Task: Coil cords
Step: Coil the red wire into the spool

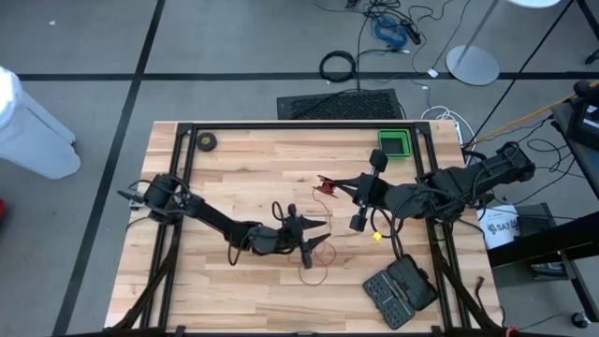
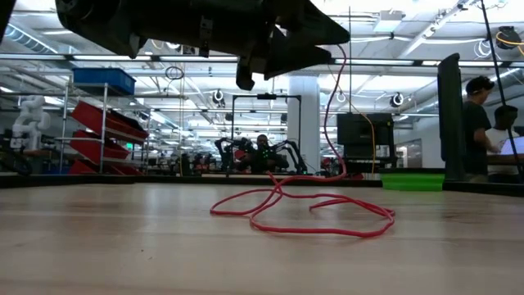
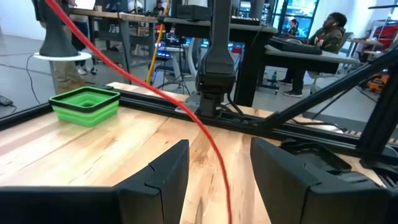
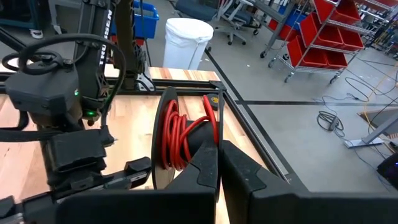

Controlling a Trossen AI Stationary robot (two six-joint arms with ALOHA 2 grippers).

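The red cord (image 1: 316,267) lies partly in loose loops on the wooden table (image 1: 243,168), near the front middle, and partly wound on the black reel (image 4: 163,146). In the high view the reel (image 1: 325,186) is above the middle of the table, at the tip of the right gripper (image 1: 329,185). In the right wrist view the two fingers of the right gripper (image 4: 217,163) are pressed together on the rim of the reel, so this claw is closed and holds the reel with several red turns already on it.

The left gripper (image 1: 318,236) hovers over the loose loops. In the left wrist view its fingers (image 3: 165,177) stand apart and the cord (image 3: 214,152) runs through the gap between them without being pinched, so this claw is open. In the low view the cord (image 2: 303,215) rises from the loops on the table up toward the arm.

The cord seems very light, thin and soft. It probably bends easily and may slip between the pads or tangle where the loops cross each other. A good place to take it is likely the free stretch between the table loops and the reel, close to the left fingers, where only one strand passes. The reel looks stiff and light, and the rim seems a safe place to hold it. A green bin (image 1: 394,144) stands at the far right side and is not involved
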